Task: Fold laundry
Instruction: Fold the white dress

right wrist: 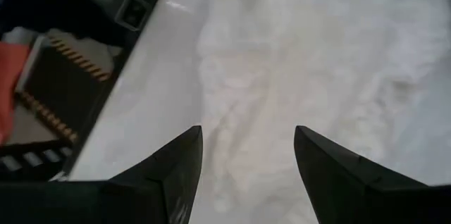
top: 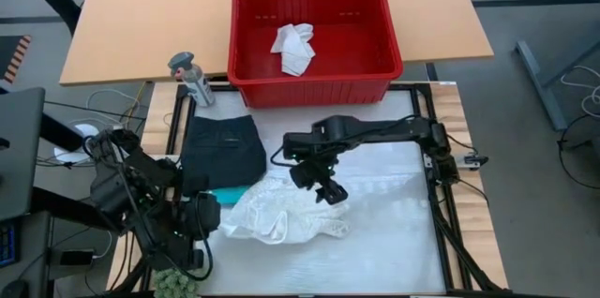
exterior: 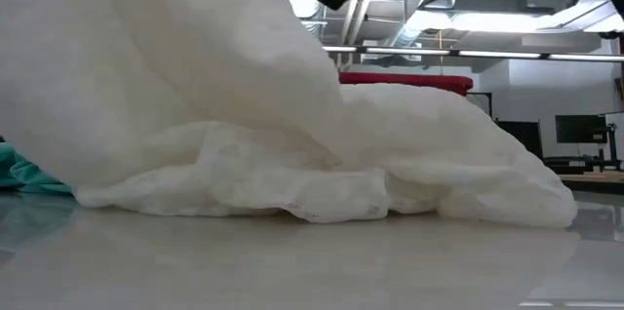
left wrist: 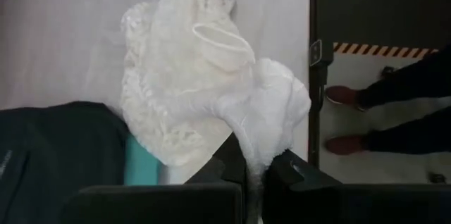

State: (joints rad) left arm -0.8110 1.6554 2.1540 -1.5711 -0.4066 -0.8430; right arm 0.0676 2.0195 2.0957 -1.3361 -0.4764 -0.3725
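A crumpled white garment (top: pixel 286 214) lies on the white mat, and one end of it rises toward the table's left, where my left gripper (top: pixel 208 212) is shut on it. My right gripper (top: pixel 330 192) hovers open above the garment's far right part, touching nothing; its fingers (right wrist: pixel 176 175) stand apart over the cloth. A black garment (top: pixel 223 148) lies flat at the far left of the mat, on top of a teal one (top: pixel 232 193). Another white cloth (top: pixel 293 47) lies in the red basket (top: pixel 314 87). My left gripper pinches a bunched end of the white garment (left wrist: pixel 255 155) between its two fingers; several layers look gathered there. That end is lifted off the mat and slopes up to the fingers (left wrist: pixel 296 175). The remainder of the garment (left wrist: pixel 176 90) lies crumpled on the mat.
The red basket stands at the far edge on the wooden table. A grey spray bottle stands left of it. A green fuzzy plant (top: pixel 173 284) sits at the near left corner. A person's shoes (left wrist: pixel 345 97) show on the floor beyond the table frame.
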